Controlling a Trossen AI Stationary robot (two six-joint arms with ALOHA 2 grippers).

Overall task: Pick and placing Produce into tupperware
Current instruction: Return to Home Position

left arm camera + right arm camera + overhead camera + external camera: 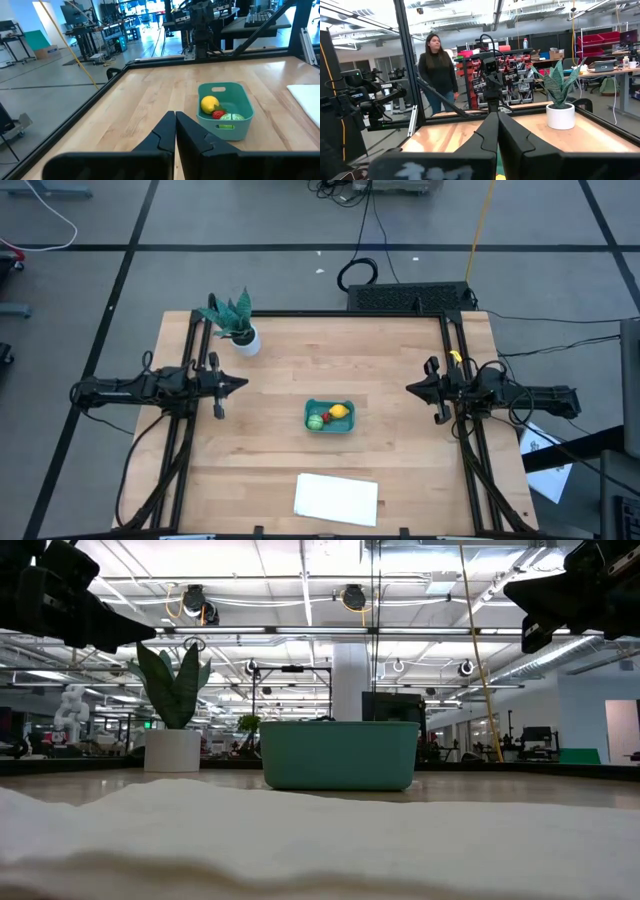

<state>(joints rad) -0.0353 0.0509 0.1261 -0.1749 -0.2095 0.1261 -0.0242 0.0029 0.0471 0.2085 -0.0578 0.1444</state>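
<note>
The teal tupperware stands on the table's middle; in the left wrist view the tupperware holds all the produce: a yellow lemon, a red piece and a light-green piece. My left gripper hovers shut at the table's left side, pointing toward the tupperware, well apart from it. My right gripper hovers shut at the right side, also apart. Both hold nothing.
A potted plant with teal leaves stands at the far left. A white sheet lies near the front edge. A black frame rims the table. A person stands beyond the table's left side.
</note>
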